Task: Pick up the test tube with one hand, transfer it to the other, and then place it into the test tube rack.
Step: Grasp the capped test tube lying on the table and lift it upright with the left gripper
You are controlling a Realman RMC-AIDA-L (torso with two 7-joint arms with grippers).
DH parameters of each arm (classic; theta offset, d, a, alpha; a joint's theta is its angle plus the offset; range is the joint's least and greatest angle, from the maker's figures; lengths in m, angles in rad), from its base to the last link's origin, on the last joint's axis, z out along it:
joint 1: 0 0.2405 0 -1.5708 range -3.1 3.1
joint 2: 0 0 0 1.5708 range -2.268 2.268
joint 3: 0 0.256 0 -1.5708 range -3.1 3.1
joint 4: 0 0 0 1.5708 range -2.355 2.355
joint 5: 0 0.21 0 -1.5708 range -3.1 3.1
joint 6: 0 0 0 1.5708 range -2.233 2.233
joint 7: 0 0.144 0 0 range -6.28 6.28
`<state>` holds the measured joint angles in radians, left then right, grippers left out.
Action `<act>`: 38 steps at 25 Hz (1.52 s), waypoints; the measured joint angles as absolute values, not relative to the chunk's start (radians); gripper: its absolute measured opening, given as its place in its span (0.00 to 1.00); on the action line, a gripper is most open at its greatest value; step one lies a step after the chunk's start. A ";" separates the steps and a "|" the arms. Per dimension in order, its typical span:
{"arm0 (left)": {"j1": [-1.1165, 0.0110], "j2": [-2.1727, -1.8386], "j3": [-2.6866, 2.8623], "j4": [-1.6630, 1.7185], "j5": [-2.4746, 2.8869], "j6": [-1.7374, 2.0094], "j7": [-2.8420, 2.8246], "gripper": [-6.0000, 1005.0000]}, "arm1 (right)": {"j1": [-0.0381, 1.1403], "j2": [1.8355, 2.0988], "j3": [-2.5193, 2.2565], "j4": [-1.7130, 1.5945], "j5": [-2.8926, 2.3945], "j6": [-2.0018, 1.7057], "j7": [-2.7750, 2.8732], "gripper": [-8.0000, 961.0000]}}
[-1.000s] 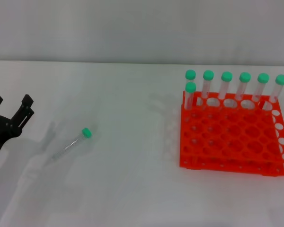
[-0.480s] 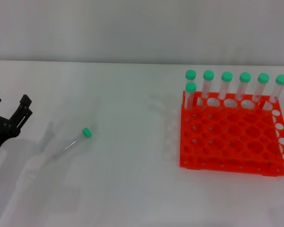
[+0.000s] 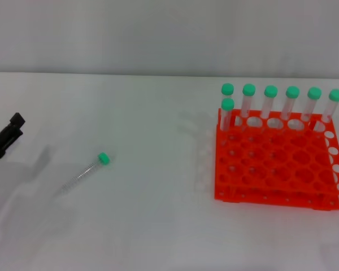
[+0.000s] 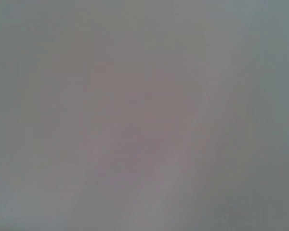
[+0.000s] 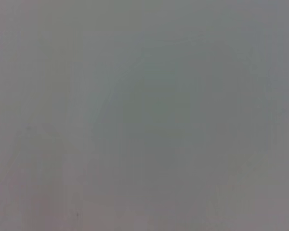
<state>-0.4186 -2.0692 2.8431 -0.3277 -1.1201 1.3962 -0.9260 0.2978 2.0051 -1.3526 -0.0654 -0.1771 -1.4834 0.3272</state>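
The test tube (image 3: 86, 173) lies flat on the table (image 3: 147, 226), well apart from the test tube rack (image 3: 277, 166); the left end effector (image 3: 1, 141), fingers spread wide, should grip mid-body.

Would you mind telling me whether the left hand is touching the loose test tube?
Apart: the head view shows bare table between the left hand and the test tube.

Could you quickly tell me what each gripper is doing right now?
Left gripper: at the table's left edge, open, holding nothing.
Right gripper: not in view.
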 joint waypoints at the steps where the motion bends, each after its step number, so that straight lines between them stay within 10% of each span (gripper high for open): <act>1: -0.436 -2.069 2.843 -0.384 -1.078 1.398 -0.994 0.86 | 0.300 2.005 -1.353 -0.066 -0.176 -1.480 0.326 0.89; 25: -0.907 -1.925 2.849 -0.930 -0.006 1.720 -1.625 0.86 | 0.325 2.008 -1.353 -0.103 -0.175 -1.455 0.330 0.89; 38: -0.997 -1.963 2.849 -0.835 0.217 1.678 -1.617 0.86 | 0.321 2.010 -1.359 -0.103 -0.180 -1.460 0.349 0.88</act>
<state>-0.9968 -1.9627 2.8487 -0.8346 0.2170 1.6780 -1.6168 0.3208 2.0096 -1.3591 -0.1028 -0.1802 -1.4603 0.3494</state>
